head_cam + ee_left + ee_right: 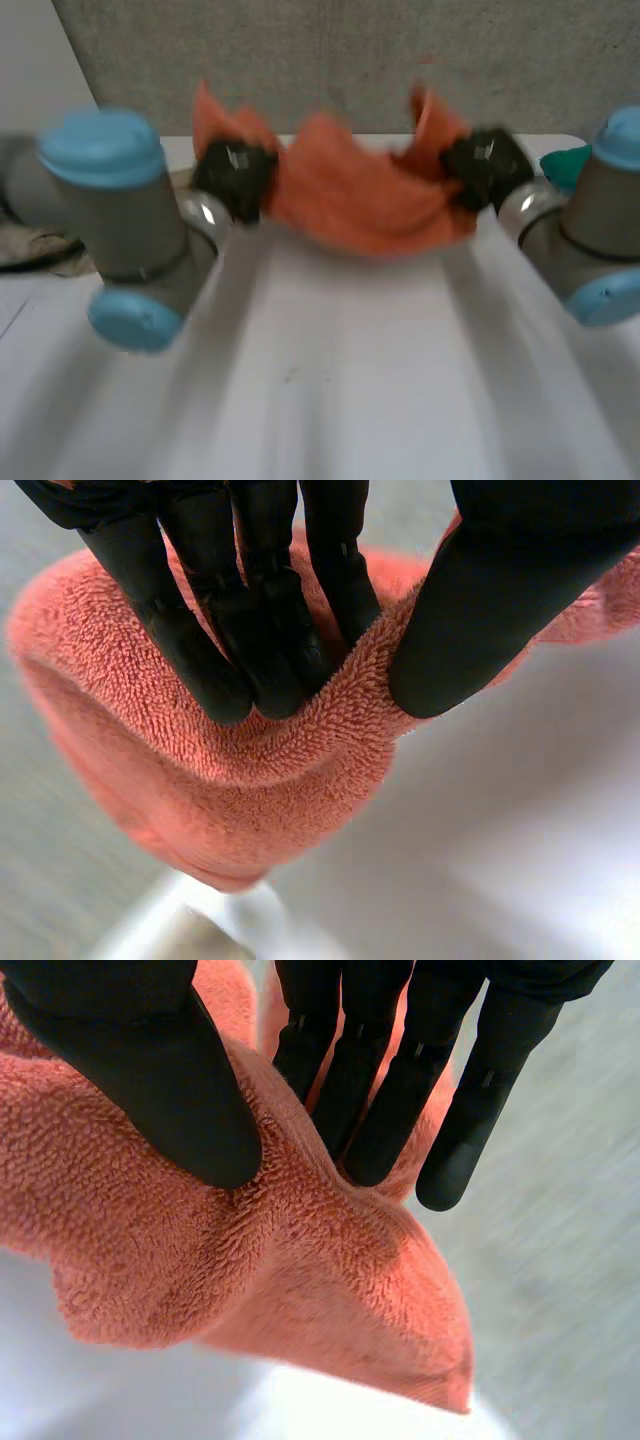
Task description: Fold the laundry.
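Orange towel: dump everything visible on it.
The orange towel is fuzzy terry cloth, crumpled and unfolded. It sags in a curve between the left hand and right hand, each pinching an end between thumb and fingers, cloth tips sticking up past both. It hangs over the far part of the white table.

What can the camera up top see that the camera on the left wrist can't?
The head view adds the wide picture: the left arm and right arm, the right hand holding the far end of the orange towel, which sags between the hands, and something teal beside the right arm. The left wrist view adds the close-up: the left hand pinching a fluffy fold between fingers and thumb. Both share the towel, the left hand and the white table.
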